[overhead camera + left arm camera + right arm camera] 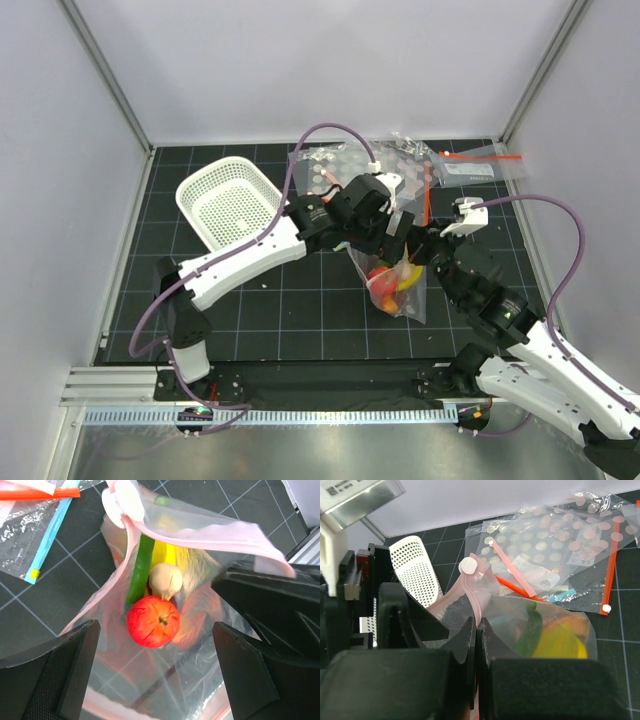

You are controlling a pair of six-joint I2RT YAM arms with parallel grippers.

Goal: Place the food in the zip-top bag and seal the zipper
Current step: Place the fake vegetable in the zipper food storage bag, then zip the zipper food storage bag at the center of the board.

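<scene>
1. The left end effector point(154, 632) stands wide open. Its two black fingers point(55, 675) sit far apart at the lower left and lower right of the left wrist view and grip nothing.
2. The zip-top bag point(200, 605) hangs between those fingers with its mouth turned up toward the camera. I cannot tell whether the clear film touches either finger.
3. The food is inside the bag. A red berry-like piece point(152, 621) lies in the centre of that view, midway between the two fingers.
4. A beige piece point(166, 580) rests just above the red one, touching it. A green piece point(139, 572) slants up along its left side, and a yellow piece point(165, 555) shows behind them.
5. The zipper point(215, 532) is a pale pink strip curving across the upper right of the left wrist view, above the right-hand finger. A white round tab point(125, 500) sits at its top-centre end.
6. The right end effector point(477, 630) is closed narrow, pinching the pink mouth edge of the bag. That edge rises out from between its fingertips in the middle of the right wrist view, and the bag bulges to the right of them.
7. In the overhead view the bag hangs in the middle of the frame, just below where the two end effectors meet. The food is bunched in its lower part, over the black gridded desk point(300, 310).
8. A white basket point(228, 205) lies at the upper left of the overhead frame, beside the left arm. Spare clear bags point(400, 165) are spread at the upper centre and right.
</scene>
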